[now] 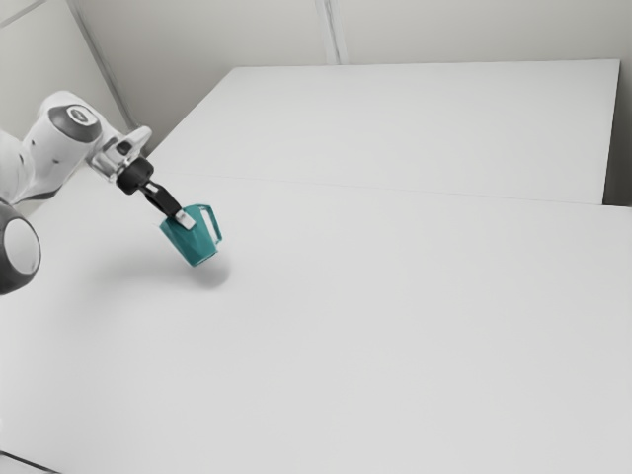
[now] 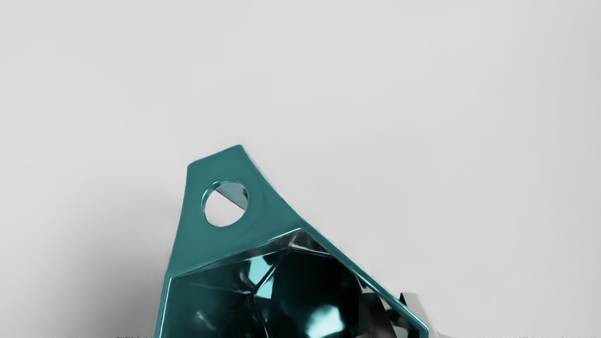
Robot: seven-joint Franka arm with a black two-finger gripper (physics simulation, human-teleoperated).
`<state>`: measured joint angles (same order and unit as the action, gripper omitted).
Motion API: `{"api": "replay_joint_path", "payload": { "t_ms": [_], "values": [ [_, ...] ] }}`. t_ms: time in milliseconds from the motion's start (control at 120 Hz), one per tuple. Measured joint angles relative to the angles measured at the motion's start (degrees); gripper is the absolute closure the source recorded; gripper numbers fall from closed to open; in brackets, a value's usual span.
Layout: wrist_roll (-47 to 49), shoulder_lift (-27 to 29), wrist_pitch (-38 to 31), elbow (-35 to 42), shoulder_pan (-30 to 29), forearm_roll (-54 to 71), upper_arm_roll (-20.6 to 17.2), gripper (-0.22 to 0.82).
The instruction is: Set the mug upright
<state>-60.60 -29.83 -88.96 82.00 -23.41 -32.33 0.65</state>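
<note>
Evidently I have the claw (image 1: 185,219) pinching the mug (image 1: 195,243) by its wall, likely so a turn can level the base. Mug leaning, seemingly just off the desk (image 1: 395,326), well apart from its corner at the exterior view's right. Wrist view: one finger (image 2: 374,313) inside the mouth; exterior: lean, shadow (image 1: 213,273).

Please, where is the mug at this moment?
In the exterior view's left part, the mug hangs tilted above the table, its wall held between the two fingers of the gripper.
</note>
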Motion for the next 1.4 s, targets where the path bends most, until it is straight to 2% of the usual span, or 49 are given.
{"api": "replay_joint_path", "payload": {
  "t_ms": [167,492,700,900,1308,1333,1400],
  "values": [
    [1.30,4.08,-9.53,6.97,8.43,9.09,2.13,0.79],
    [7.17,7.14,-28.69,11.94,22.80,23.54,4.53,0.79],
    [10.51,10.10,-39.99,19.14,24.02,25.02,4.80,0.79],
    [12.96,9.90,-47.78,20.72,26.98,25.09,5.93,0.79],
    [16.19,5.08,-53.46,20.19,27.12,22.19,5.95,0.79],
    [16.29,5.05,-53.55,20.11,27.12,22.20,5.95,0.76],
    [16.36,5.02,-53.64,20.03,27.13,22.13,5.94,0.61]
  ]
}}
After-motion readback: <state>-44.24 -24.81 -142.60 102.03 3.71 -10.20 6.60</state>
